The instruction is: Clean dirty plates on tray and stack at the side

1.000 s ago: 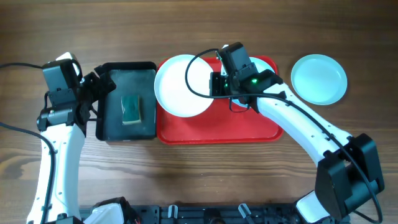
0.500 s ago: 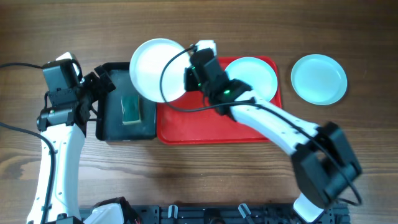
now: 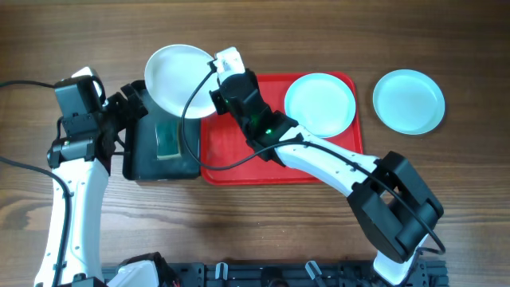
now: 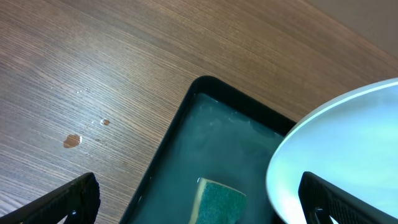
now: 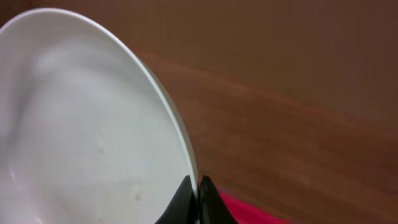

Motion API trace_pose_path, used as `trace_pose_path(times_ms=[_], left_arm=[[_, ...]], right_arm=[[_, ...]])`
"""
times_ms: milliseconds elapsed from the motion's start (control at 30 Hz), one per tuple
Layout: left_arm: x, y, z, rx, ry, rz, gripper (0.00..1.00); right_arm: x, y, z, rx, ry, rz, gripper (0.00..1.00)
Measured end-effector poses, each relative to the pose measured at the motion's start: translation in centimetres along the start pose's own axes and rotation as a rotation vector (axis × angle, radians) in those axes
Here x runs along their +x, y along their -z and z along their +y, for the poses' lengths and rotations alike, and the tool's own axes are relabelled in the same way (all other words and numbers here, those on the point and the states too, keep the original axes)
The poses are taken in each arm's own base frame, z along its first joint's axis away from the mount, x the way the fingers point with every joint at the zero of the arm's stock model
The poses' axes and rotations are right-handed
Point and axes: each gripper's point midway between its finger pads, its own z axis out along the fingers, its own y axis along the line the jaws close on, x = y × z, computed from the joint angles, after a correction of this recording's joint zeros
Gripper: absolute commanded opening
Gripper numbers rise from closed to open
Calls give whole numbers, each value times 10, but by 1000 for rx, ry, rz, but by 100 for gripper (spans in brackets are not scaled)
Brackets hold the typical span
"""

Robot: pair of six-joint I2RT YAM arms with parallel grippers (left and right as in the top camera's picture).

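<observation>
My right gripper is shut on the right rim of a white plate, which hangs over the far right corner of the black basin. In the right wrist view the fingertips pinch that white plate at its edge. One aqua plate lies on the red tray at its right end. A second aqua plate rests on the table to the right of the tray. My left gripper stands open above the basin's left edge, and the white plate enters its view from the right.
The black basin holds water and a green sponge, seen in the left wrist view as a green sponge between the left fingers. A few small drops mark the wooden table left of the basin.
My right arm has carried the white plate leftward off the tray and over the basin. The aqua plate on the tray is now uncovered. The left arm has stayed still.
</observation>
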Motion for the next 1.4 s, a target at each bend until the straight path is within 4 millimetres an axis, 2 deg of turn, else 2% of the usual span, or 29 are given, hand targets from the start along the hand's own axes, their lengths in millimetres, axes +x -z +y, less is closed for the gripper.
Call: trace_pose_path(times_ms=[200,400,633,867,1400], left_arm=[[0,0,0,0,0,0,100],[0,0,0,0,0,0,100],[0,0,0,0,0,0,100],[0,0,0,0,0,0,100],[0,0,0,0,0,0,100]], right_arm=[[-35,3,-2,34,160,-138,4],[-59,13,18,31,302,-241,4],[-86,26,22,114,528,-345,4],[-101,36,31,152,645,-406,4],[-100,36,31,157,679,-402,4]])
